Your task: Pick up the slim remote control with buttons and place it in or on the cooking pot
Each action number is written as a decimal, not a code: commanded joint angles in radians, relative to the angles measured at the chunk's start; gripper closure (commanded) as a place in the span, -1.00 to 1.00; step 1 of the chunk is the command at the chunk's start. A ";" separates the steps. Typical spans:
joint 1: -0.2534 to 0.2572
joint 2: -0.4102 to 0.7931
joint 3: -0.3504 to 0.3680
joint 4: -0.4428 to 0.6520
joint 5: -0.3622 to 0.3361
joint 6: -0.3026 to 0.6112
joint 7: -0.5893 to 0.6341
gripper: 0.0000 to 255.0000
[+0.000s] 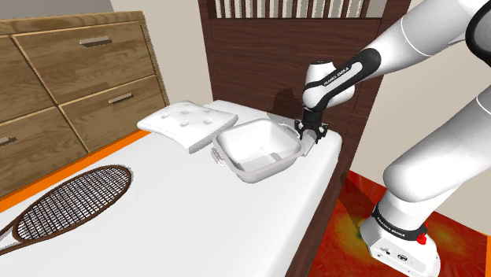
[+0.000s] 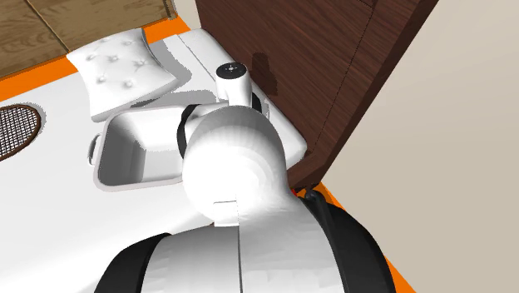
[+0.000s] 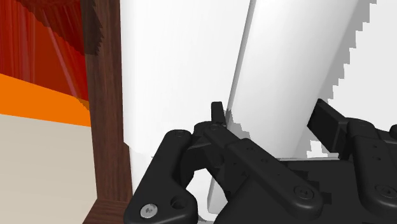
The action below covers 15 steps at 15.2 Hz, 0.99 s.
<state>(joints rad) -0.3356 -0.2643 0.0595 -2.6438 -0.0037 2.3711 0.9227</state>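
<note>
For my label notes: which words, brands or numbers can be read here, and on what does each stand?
"FRANKA EMIKA": white letters on the dark forearm.
"FRANKA EMIKA": on the dark ring above the arm's foot.
Tiny marks on the white base: too small to read.

One of each thing, and three handles on the dresser.
One white bed (image 1: 197, 232) bears one white pot (image 1: 250, 173), one tufted white cushion (image 1: 187, 122) and one racket (image 1: 75, 197). By it stand one dark wooden headboard (image 1: 260, 55) and one wooden dresser (image 1: 71, 75) with three drawer handles (image 1: 94, 39) showing. One white arm (image 1: 441, 157) carries one black gripper (image 1: 308, 132).
</note>
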 commanded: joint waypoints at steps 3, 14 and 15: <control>0.000 0.000 0.000 0.000 0.000 0.000 0.000 1.00; 0.002 -0.070 -0.002 0.043 0.004 -0.112 -0.005 1.00; 0.002 -0.078 -0.003 0.050 0.005 -0.128 -0.006 1.00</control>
<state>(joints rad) -0.3335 -0.3323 0.0576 -2.5991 0.0007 2.2585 0.9185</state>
